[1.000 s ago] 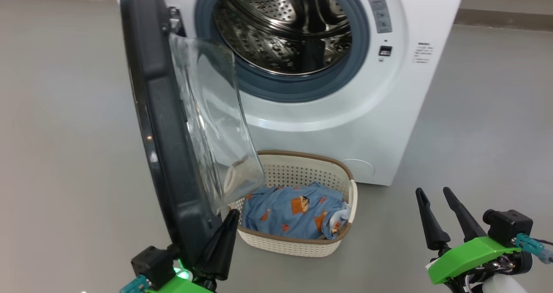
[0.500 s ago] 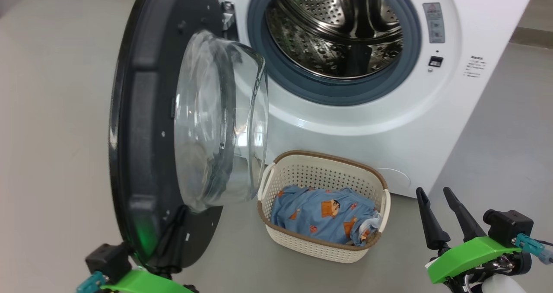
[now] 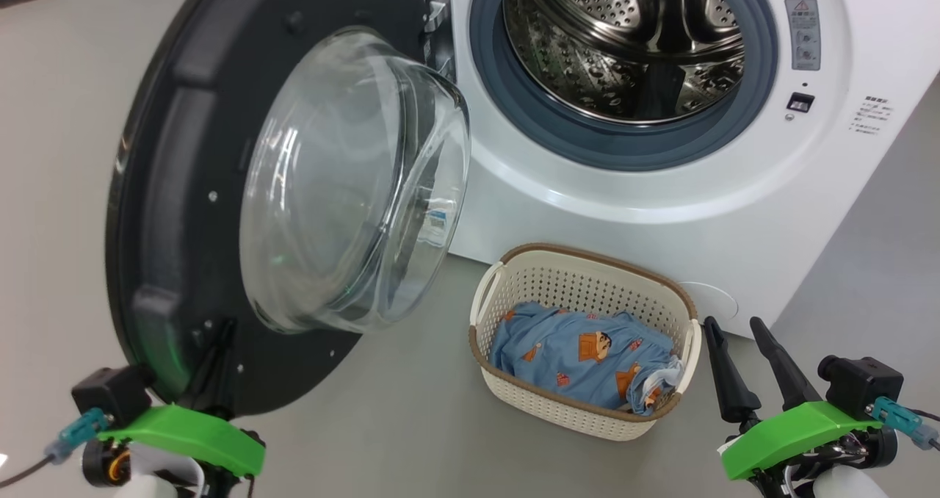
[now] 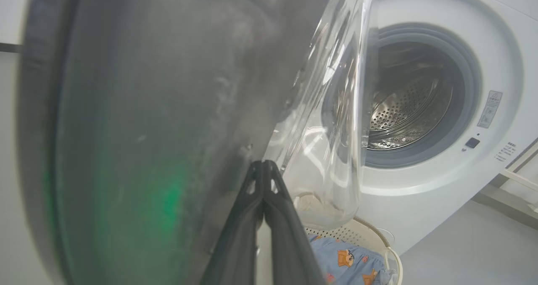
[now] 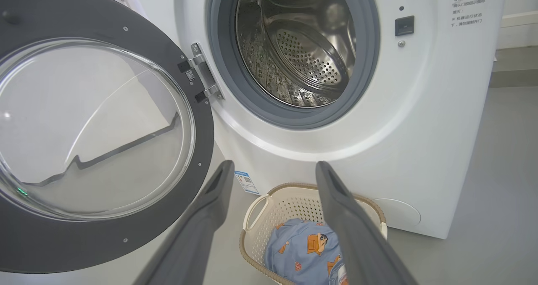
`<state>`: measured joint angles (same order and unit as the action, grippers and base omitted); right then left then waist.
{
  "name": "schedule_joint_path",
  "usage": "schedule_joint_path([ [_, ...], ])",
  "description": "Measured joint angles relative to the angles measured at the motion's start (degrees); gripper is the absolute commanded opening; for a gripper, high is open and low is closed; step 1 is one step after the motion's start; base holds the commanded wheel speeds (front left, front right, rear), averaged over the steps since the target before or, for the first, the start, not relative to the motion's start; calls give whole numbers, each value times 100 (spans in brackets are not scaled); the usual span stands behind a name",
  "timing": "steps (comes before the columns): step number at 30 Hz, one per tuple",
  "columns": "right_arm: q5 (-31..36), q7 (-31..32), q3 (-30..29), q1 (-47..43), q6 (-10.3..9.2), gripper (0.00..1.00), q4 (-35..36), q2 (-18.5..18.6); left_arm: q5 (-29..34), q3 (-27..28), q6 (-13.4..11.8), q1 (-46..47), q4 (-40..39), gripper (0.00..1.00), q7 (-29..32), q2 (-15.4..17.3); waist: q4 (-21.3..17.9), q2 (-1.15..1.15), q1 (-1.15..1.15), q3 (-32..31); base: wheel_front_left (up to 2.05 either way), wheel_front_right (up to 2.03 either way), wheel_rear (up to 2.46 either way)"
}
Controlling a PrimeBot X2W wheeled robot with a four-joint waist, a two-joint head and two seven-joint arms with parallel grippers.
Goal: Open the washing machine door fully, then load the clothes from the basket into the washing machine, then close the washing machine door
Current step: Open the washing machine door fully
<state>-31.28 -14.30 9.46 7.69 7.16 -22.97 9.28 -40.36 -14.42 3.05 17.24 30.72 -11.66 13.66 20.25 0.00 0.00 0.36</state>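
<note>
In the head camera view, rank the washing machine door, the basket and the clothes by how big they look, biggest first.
1. washing machine door: largest by far, though it also stands nearer the camera.
2. basket.
3. clothes: smallest, lying inside the basket.

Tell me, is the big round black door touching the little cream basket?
Apart. The head view shows grey floor between the round black-rimmed door and the cream perforated plastic basket.

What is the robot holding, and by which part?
Nothing. The left hand is shut, tips against the inner face of the washing machine door; the right hand is open, empty.
</note>
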Motion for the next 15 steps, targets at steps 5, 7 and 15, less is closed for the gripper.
schedule_joint_path([
  [5,5,0,-34,8,0,100,5,-1,-2,73,71,301,446,0,-1,149,85,0,0,106,0,0,0],
  [7,7,0,-34,10,0,100,5,2,-1,122,78,442,625,0,-2,208,131,0,0,147,0,0,0],
  [15,9,0,-26,235,0,100,10,7,65,158,177,1117,1307,0,-21,512,272,0,0,405,0,0,0],
])
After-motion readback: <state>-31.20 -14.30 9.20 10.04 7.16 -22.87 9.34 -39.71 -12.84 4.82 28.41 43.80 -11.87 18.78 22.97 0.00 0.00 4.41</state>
